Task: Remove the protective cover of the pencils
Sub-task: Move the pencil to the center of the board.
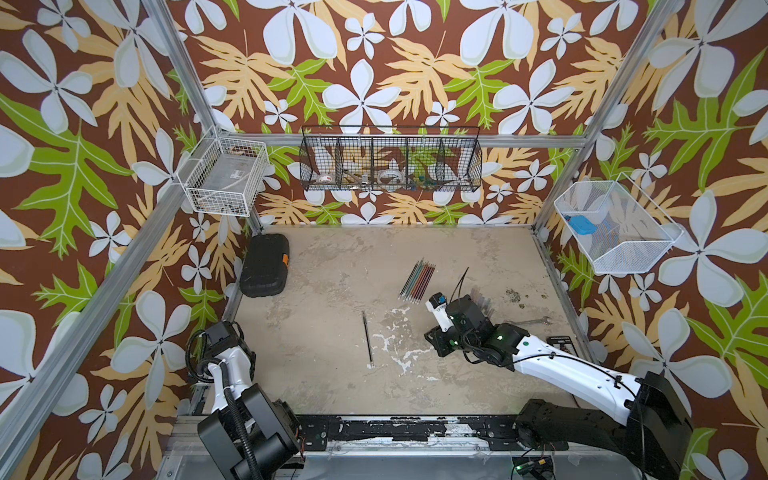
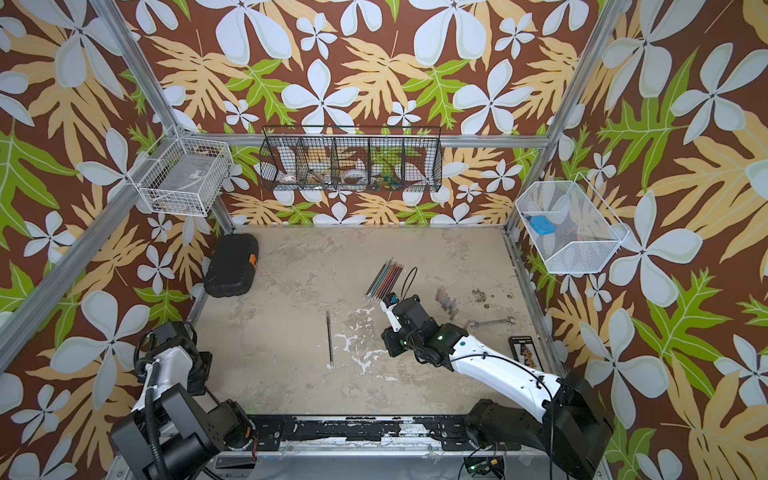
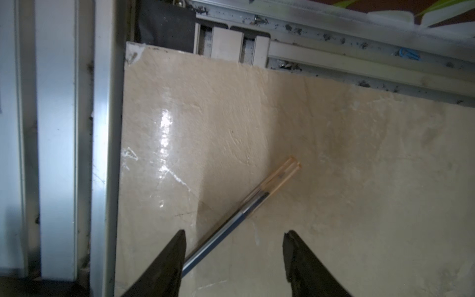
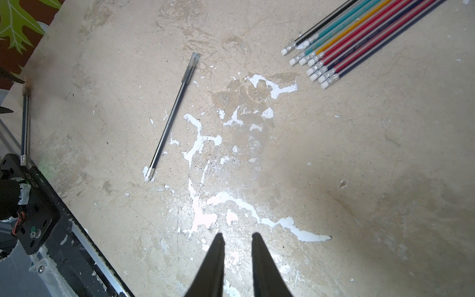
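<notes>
A blue pencil (image 3: pixel 218 231) lies near the table's front left corner, with a clear amber protective cover (image 3: pixel 280 177) on its tip. My left gripper (image 3: pixel 235 232) hangs open over it, and the shaft passes behind one finger. The right wrist view shows this pencil (image 4: pixel 25 123) at the table edge. A black pencil (image 1: pixel 367 340) (image 4: pixel 169 115) with a clear cover (image 4: pixel 192 61) lies alone mid-table. The other pencils (image 1: pixel 417 278) (image 2: pixel 384 279) (image 4: pixel 359 38) lie bundled side by side. My right gripper (image 4: pixel 237 237) hovers over bare table, its jaws slightly apart with nothing between them.
Several loose tinted covers (image 2: pixel 446 299) lie right of the right wrist, by a wrench (image 2: pixel 494 322) and a black card (image 2: pixel 525 351). A black cable loop (image 2: pixel 409 280) stands beside the bundle. A black case (image 1: pixel 266 266) sits at the back left. Wire baskets (image 1: pixel 390 160) hang on the walls.
</notes>
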You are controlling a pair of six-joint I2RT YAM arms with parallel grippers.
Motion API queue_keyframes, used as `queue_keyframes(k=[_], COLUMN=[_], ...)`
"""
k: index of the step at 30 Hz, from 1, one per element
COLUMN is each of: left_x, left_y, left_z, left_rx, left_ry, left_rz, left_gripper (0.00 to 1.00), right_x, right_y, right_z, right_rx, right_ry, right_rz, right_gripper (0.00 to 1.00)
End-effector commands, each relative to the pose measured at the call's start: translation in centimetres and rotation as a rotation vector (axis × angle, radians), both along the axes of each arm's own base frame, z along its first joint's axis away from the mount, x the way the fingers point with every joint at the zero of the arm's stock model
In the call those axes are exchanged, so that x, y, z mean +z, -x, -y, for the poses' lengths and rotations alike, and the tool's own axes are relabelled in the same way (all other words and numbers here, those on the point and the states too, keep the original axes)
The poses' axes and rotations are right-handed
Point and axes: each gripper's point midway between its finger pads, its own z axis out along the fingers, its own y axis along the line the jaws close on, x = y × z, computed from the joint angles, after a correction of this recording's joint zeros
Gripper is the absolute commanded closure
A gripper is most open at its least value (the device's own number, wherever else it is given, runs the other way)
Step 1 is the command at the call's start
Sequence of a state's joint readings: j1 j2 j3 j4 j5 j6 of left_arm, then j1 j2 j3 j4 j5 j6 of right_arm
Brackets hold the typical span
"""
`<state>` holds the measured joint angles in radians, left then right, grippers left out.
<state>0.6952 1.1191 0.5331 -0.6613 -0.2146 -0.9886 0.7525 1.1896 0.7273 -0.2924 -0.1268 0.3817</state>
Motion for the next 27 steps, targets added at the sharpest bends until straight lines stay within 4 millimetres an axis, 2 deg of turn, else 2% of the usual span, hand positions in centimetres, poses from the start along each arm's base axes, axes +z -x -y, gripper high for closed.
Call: queue_keyframes(k=[1, 3, 5, 8, 14, 21, 24, 27], left_x=[-0.6, -1.4, -2.3, -3.3, -2.5, -3.2, -3.4, -3.7], left_y=[-0.4, -0.5, -0.7, -1.0, -2.3, -2.8, -3.2, -3.4], left_z=[-0.1, 0.3, 1.0, 1.9, 2.1, 2.9, 3.0, 3.1], left_rx=[-0.005, -0.006, -0.009, -0.020, -0.078, -0.128, -0.143, -0.158], left_ry=[0.005, 0.036, 0.070, 0.107, 0.115, 0.154, 0.150, 0.152], left_rz=[0.016, 0.019, 0.033, 0.072, 0.133, 0.139, 0.138, 0.136], left_gripper=[0.42, 0.45, 0.53, 0.58, 0.61, 0.67, 0.73, 0.74], right_x=[0.0, 0.2, 0.4, 0.4, 0.5, 0.8, 0.9, 0.8], right_y=[-0.1, -0.3, -0.5, -0.6, -0.9, -1.2, -1.2, -1.1], right_z=[0.4, 0.6, 0.7, 1.0, 1.5, 1.8, 2.0, 2.2], right_rx=[0.001, -0.004, -0.008, -0.016, -0.033, -0.046, -0.051, -0.055], right_ry=[0.000, -0.004, -0.004, 0.000, -0.008, -0.019, -0.021, -0.020], right_rz=[-0.001, 0.001, 0.004, 0.005, 0.009, 0.018, 0.023, 0.022], right_gripper=[0.77, 0.77, 0.77, 0.77, 0.77, 0.77, 0.77, 0.77])
